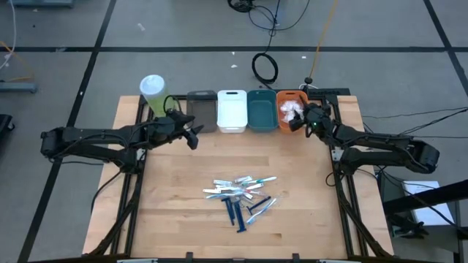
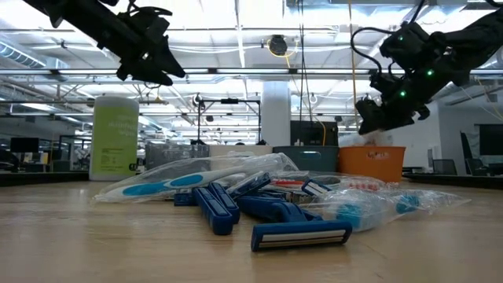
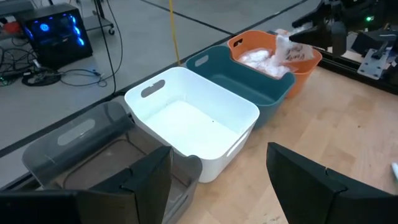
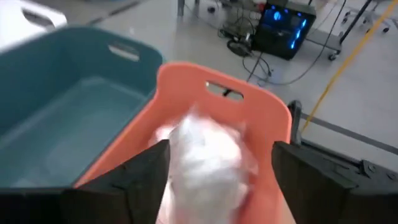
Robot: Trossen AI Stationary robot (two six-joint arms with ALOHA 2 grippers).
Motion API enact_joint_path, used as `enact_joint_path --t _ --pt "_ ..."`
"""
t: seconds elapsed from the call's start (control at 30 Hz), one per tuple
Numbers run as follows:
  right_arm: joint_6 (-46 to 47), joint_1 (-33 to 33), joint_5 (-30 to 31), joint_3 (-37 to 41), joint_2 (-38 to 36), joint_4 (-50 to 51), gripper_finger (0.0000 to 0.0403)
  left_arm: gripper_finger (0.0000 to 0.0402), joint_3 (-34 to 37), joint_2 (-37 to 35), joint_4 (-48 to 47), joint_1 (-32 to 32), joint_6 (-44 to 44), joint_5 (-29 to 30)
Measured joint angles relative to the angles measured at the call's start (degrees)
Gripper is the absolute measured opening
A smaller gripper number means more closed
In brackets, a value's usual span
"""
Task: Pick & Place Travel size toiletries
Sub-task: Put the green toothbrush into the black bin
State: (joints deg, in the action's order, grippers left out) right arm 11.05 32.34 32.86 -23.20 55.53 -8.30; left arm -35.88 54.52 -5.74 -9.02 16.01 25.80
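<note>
White crinkly pouch [image 4: 205,155], blurred, axis unclear, sits between spread right gripper [image 4: 221,177] fingers over orange plastic bin [image 4: 261,109]; grip undeterminable.

The high view looks straight down on the whole wooden table [image 1: 292,212] from well above. The low view sits at table-top height at the near edge, facing level toward the far side, close to the pile of toiletries [image 2: 259,200]. The left wrist view looks across the row of bins toward the orange bin [image 3: 298,68]; the right wrist view hangs close above that same orange bin [image 4: 249,106], which all four views share.
</note>
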Motion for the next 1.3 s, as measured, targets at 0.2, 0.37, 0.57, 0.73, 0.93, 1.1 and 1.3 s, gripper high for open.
enact_joint_path --t 0.2,0.37,0.57,0.73,0.93,1.1,1.3 --pt "-1.5 -1.0 -13.6 0.0 0.0 -8.6 0.0287 0.0255 0.0 0.0 0.0 0.0 0.0 0.0" --pt "-1.2 -1.0 -31.1 0.0 0.0 -13.5 0.0278 0.0255 0.0 0.0 0.0 0.0 0.7 0.0" --pt "-1.2 -2.9 -45.7 0.0 0.0 -14.2 0.027 0.0255 0.0 0.0 0.0 0.0 0.7 0.0" --pt "-1.3 -9.6 -52.6 0.0 0.0 -14.2 0.0271 0.0255 0.0 0.0 0.0 0.0 0.7 0.0" --pt "-8.8 -24.1 -48.5 0.7 3.0 -12.1 0.0264 0.0255 0.0 0.0 0.0 0.0 1.1 0.0" --pt "-9.8 -34.6 -38.8 0.7 9.6 -11.8 0.0249 0.0255 0.0 0.0 0.0 0.0 1.2 0.0" --pt "-4.7 -38.9 -37.2 0.7 18.5 -8.8 0.0235 0.0255 0.0 0.0 0.0 0.0 1.6 0.0"
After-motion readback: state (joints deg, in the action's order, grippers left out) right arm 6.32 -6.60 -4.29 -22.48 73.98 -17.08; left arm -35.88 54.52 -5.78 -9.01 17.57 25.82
